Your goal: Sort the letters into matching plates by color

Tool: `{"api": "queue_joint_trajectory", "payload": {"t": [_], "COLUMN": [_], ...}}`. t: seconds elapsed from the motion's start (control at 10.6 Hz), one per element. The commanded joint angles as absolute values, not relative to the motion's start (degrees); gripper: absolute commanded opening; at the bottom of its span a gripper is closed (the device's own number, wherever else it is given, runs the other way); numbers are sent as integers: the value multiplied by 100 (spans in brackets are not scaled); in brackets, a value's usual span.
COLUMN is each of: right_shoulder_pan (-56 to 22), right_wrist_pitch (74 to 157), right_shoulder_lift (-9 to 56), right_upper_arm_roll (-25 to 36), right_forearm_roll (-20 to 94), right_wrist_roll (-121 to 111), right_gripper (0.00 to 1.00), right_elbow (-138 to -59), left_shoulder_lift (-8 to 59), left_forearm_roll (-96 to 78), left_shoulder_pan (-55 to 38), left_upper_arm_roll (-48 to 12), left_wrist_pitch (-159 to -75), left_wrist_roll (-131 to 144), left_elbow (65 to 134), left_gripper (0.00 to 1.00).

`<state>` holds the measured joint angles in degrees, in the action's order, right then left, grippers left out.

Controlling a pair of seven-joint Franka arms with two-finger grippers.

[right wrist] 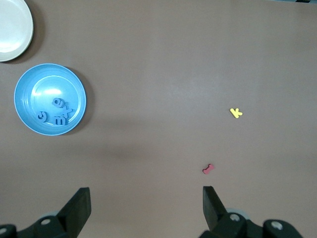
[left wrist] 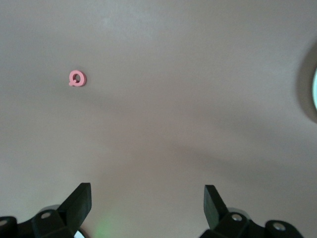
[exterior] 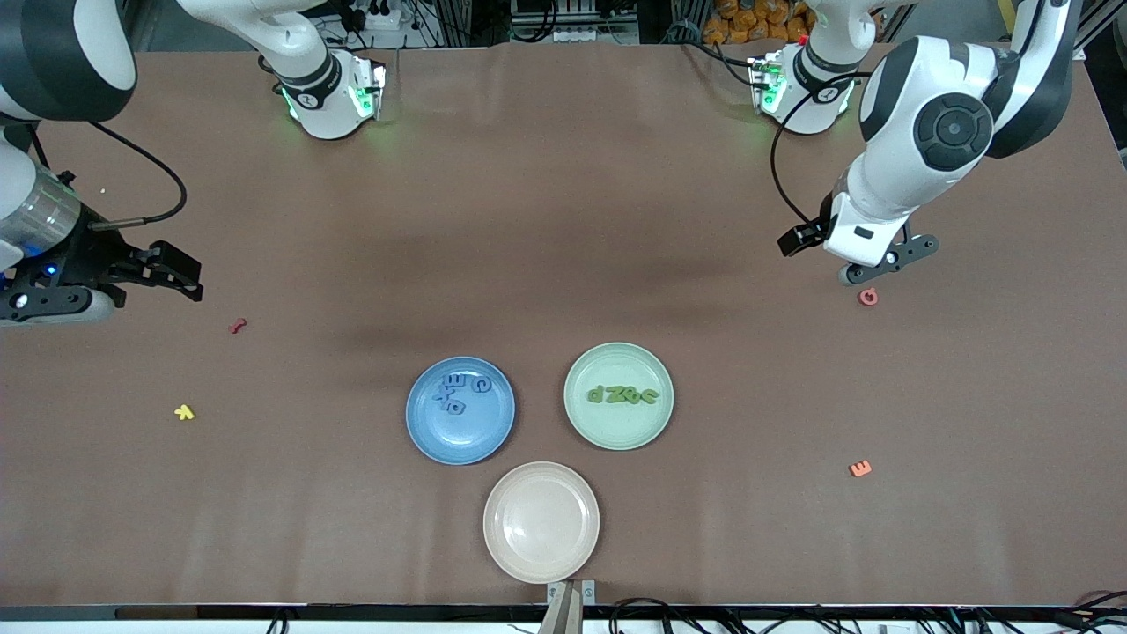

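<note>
Brown table (exterior: 563,220) is carrying everything | blue foam letters (exterior: 456,393) are lying in round blue plastic plate (exterior: 460,440) — green foam letters (exterior: 623,395) in mint-green plate (exterior: 619,431) | I'm holding my left gripper (left wrist: 147,198) spread wide over the pink letter (left wrist: 77,78) | my right gripper (right wrist: 146,201) is gaping over the red letter (right wrist: 208,169) — both empty

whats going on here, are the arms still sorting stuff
Sorting looks done. The four blue letters lie in the blue plate, the four green letters in the green plate. The beige plate holds nothing. Both arms are empty: the left end effector is open over bare table by a pink letter, the right end effector open near a red letter.
</note>
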<state>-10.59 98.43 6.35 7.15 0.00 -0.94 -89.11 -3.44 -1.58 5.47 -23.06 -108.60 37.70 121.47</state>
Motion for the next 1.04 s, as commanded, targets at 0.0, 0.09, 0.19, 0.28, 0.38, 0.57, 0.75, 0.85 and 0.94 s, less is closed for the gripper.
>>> {"api": "queue_joint_trajectory", "payload": {"t": [0.0, 0.09, 0.19, 0.28, 0.38, 0.57, 0.75, 0.85, 0.94], "right_shoulder_pan": [-1037, -1011, -1019, -1011, -1002, -880, -888, -879, -879], "right_wrist_pitch": [9668, 9659, 9668, 9651, 9511, 9404, 9396, 9396, 9396], "right_shoulder_lift": [615, 624, 615, 589, 589, 589, 598, 606, 615], "right_upper_arm_roll": [721, 738, 747, 747, 756, 756, 756, 756, 756], "right_forearm_roll": [88, 149, 184, 176, 167, 184, 141, 123, 132], "right_wrist_roll": [-18, -26, -35, -35, -35, -61, -35, -35, -26], "right_gripper": [100, 100, 100, 100, 100, 100, 100, 100, 100], "right_elbow": [-8842, -8842, -8833, -8763, -8719, -8710, -8710, -8710, -8719], "left_shoulder_lift": [-475, -466, -466, -448, -431, -361, -273, -246, -237], "left_forearm_roll": [-273, -272, -255, -237, -194, 174, 351, 534, 580], "left_shoulder_pan": [633, 772, 808, 817, 826, 852, 870, 870, 896], "left_upper_arm_roll": [-2242, -2233, -2232, -2232, -2224, -2224, -2224, -2224, -2189], "left_wrist_pitch": [-10907, -10846, -10802, -10732, -10557, -10188, -9889, -9801, -9765], "left_wrist_roll": [2904, 2761, 2699, 2603, 2410, 1970, 1907, 1881, 1881], "left_elbow": [11788, 11560, 11384, 11164, 10918, 10391, 9951, 9819, 9722], "left_gripper": [100, 100, 100, 100, 100, 100, 100, 100, 100]}}
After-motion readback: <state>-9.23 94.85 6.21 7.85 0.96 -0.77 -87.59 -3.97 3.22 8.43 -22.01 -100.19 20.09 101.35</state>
